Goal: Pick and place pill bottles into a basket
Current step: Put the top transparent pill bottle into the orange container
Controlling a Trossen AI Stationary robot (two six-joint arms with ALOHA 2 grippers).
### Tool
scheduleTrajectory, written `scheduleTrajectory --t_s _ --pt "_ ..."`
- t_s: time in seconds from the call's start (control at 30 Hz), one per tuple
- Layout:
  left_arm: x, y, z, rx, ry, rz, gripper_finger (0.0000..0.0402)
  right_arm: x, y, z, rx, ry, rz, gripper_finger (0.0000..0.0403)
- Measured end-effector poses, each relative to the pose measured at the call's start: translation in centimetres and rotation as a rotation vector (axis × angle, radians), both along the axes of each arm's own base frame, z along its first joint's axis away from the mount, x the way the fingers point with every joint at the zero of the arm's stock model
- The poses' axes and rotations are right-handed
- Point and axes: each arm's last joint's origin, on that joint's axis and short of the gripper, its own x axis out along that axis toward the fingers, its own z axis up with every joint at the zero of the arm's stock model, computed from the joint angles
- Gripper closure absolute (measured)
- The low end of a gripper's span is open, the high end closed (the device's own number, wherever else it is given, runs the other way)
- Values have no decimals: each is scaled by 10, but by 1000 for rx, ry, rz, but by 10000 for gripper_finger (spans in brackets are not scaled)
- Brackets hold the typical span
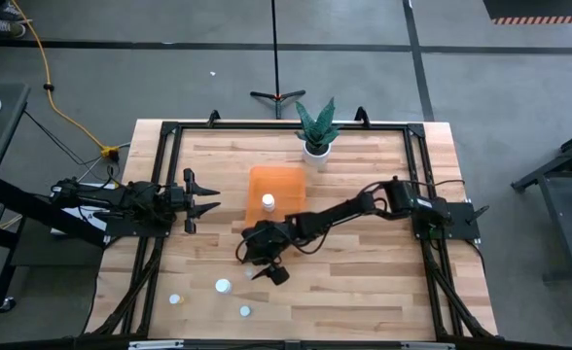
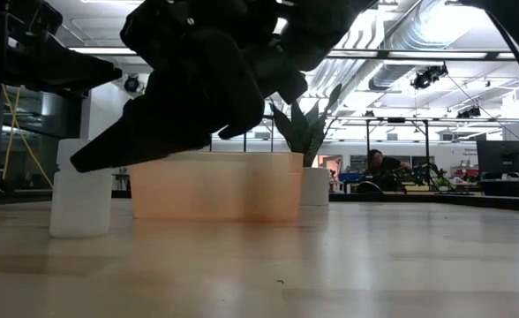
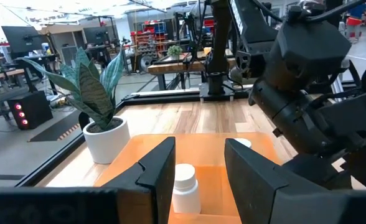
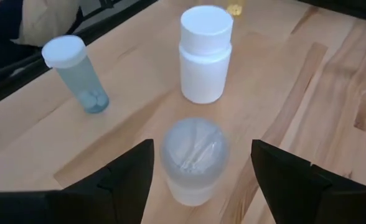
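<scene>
The orange basket (image 1: pixel 276 185) sits at the table's middle with a white pill bottle (image 1: pixel 268 202) standing in it; the bottle also shows in the left wrist view (image 3: pixel 184 186). My right gripper (image 1: pixel 270 273) is open just near of the basket, low over the table. Its fingers stand on either side of an upright clear-capped bottle (image 4: pixel 194 160) without touching it. A white bottle (image 4: pixel 205 56), a blue-tinted bottle (image 4: pixel 77 78) and a yellowish one (image 4: pixel 234 7) stand beyond it. My left gripper (image 1: pixel 204 199) is open and empty, left of the basket.
Three small bottles (image 1: pixel 223 286) (image 1: pixel 245 311) (image 1: pixel 175 300) stand near the table's near left. A white pot with a green plant (image 1: pixel 315 136) stands behind the basket at the far edge. A black frame (image 1: pixel 169 131) runs around the table top.
</scene>
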Motion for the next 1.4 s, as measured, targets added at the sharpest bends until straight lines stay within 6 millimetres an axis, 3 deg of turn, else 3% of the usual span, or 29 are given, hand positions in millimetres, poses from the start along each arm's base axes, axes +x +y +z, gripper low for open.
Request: scheduleTrajectory --t_s 0.2,0.53,0.83,1.0,1.17,1.4 --pt "0 0 0 0 0 0 229 -1 6 -1 -44 -12 -14 176" --pt "0 0 0 1 0 0 229 -1 6 7 -22 -20 -19 267" --pt "0 0 0 -1 -1 1 229 -24 -1 83 -63 -74 62 280" --pt "0 0 0 -2 -1 1 229 -42 -19 117 -163 -52 -19 277" --pt "0 0 0 -6 -1 1 229 -44 -56 107 -144 -4 -114 278" --pt "0 0 0 -6 -1 1 229 -54 -102 59 -71 8 -250 276"
